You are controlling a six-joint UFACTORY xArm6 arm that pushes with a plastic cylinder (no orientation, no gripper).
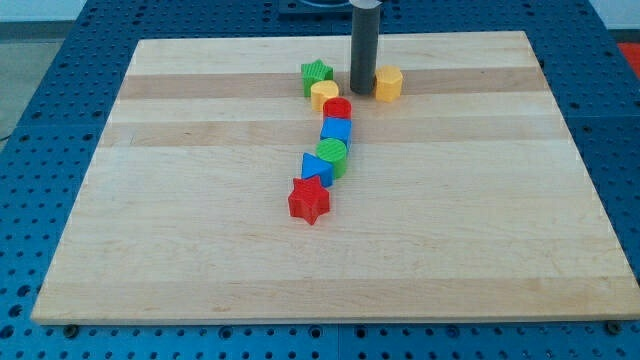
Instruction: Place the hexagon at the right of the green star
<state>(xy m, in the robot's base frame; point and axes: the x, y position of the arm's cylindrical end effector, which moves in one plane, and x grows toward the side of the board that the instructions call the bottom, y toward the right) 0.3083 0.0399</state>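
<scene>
The yellow hexagon [388, 83] lies near the view's top, right of centre. The green star [317, 77] lies to its left, with a gap between them. My tip [362, 91] stands in that gap, just left of the hexagon and close to it; whether it touches I cannot tell. A yellow round-topped block [324, 95] lies against the green star's lower right, just left of my tip.
Below my tip a chain of blocks runs down and left: red cylinder [338, 108], blue block [337, 131], green cylinder [332, 156], blue triangle [316, 168], red star [309, 200]. The wooden board [200, 250] rests on a blue perforated table [30, 150].
</scene>
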